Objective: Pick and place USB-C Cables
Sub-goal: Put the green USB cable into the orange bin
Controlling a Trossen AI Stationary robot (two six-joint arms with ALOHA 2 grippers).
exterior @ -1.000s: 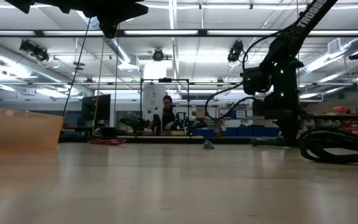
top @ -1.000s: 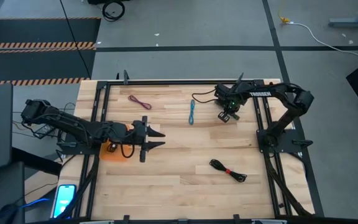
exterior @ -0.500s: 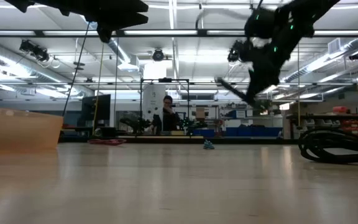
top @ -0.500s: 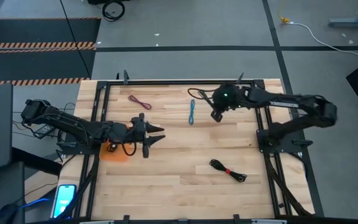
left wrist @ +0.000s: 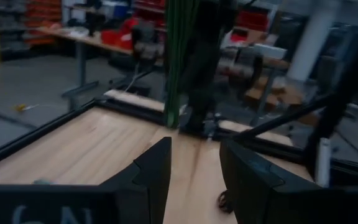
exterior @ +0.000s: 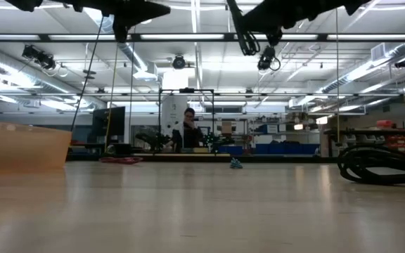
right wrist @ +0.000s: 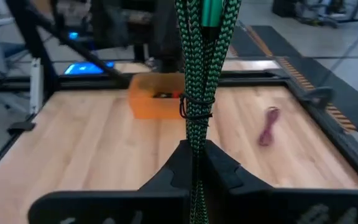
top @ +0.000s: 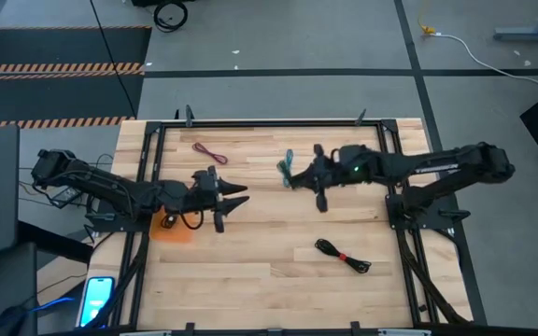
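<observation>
The right tool (top: 318, 177) is held above the bench (top: 269, 271), toward its far middle, with its fingers pressed together on the green cable (right wrist: 197, 74). In the right wrist view the braided green bundle is seen running up from between the fingers, bound by a thin tie.

The left tool (top: 232, 201) is held over the bench just beside the orange bin (top: 171, 229), on the side toward the bench centre. Its fingers (left wrist: 151, 171) are spread partway, and nothing is seen between them.

The maroon cable (top: 210, 152) is laid on the bench beyond the orange bin, toward the far edge. The teal-blue cable (top: 288, 168) is seen just beside the right tool. One black cable with a red tie (top: 342, 255) is laid well apart from the orange bin, toward the right side.

A person (exterior: 188, 130) is seen in the room behind the bench.
</observation>
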